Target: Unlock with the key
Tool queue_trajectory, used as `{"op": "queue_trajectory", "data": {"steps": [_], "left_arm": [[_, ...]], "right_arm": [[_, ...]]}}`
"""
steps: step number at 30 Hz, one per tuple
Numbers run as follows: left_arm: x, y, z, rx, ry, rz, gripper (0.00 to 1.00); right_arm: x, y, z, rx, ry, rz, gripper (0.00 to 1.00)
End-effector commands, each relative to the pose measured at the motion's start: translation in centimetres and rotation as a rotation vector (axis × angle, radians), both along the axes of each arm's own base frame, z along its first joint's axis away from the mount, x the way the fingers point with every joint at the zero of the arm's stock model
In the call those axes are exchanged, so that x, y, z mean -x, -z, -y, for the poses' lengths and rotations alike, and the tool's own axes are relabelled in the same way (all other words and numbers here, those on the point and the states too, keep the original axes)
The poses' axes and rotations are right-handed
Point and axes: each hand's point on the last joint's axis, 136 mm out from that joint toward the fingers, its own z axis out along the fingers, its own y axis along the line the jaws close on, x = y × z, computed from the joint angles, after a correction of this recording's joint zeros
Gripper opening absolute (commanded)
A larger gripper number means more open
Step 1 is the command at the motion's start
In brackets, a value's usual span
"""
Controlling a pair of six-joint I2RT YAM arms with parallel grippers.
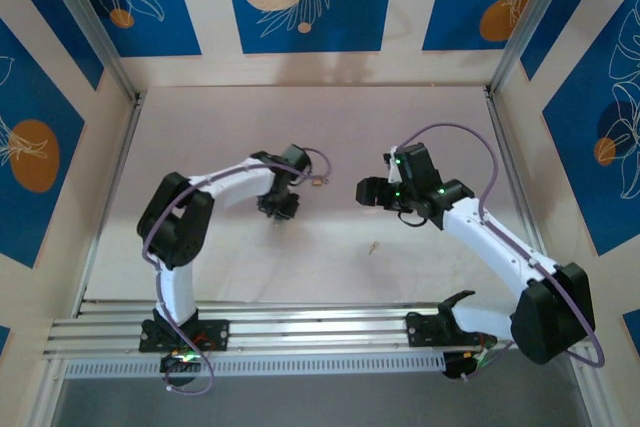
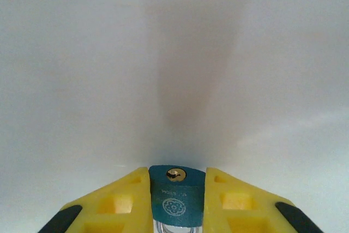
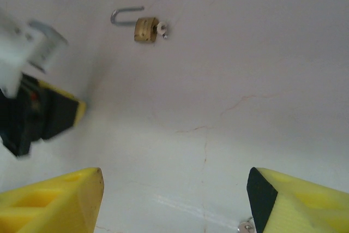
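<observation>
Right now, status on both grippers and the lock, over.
Left gripper shut on teal padlock, keyhole facing outward. Right gripper open, empty. Brass padlock lies on table between the grippers, shackle open.

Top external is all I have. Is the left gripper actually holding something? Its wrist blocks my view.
Observer: Yes, the left gripper is clamped on a blue padlock, keyhole end pointing out past the fingertips.
Operator: And the brass one beside it?
Observer: That brass padlock lies flat, its shackle popped open.
Operator: Right gripper?
Observer: The right gripper is open, nothing between its fingers.
</observation>
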Motion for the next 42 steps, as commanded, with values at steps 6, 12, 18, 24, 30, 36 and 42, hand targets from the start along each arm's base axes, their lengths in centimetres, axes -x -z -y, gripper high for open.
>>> {"op": "queue_trajectory", "data": {"steps": [6,12,18,24,30,36,42], "left_arm": [[2.9,0.6,6.6,-0.109,0.318,0.052,0.22],[5.3,2.1,9.6,-0.162,0.571,0.056,0.23],[6.9,2.2,10.7,-0.137,0.779,0.063,0.3],[7.9,1.5,11.2,-0.073,0.859,0.062,0.5],[6.8,-0.4,10.7,-0.089,0.853,0.121,0.61],[6.6,0.8,8.7,-0.105,0.81,0.097,0.61],[5.2,0.6,6.8,-0.115,0.726,0.106,0.61]], "right_arm": [[1.1,-0.7,5.3,-0.005,0.137,-0.013,0.72],[1.3,-1.1,7.1,-0.041,0.191,-0.016,0.72],[1.2,-1.1,7.6,-0.062,0.209,-0.026,0.72],[0.9,-1.0,7.7,-0.07,0.212,-0.034,0.72],[0.8,-1.1,7.6,-0.069,0.209,-0.044,0.73],[0.7,-1.4,7.6,-0.066,0.204,-0.047,0.73],[1.3,0.3,6.9,-0.063,0.192,-0.12,0.71]]}}
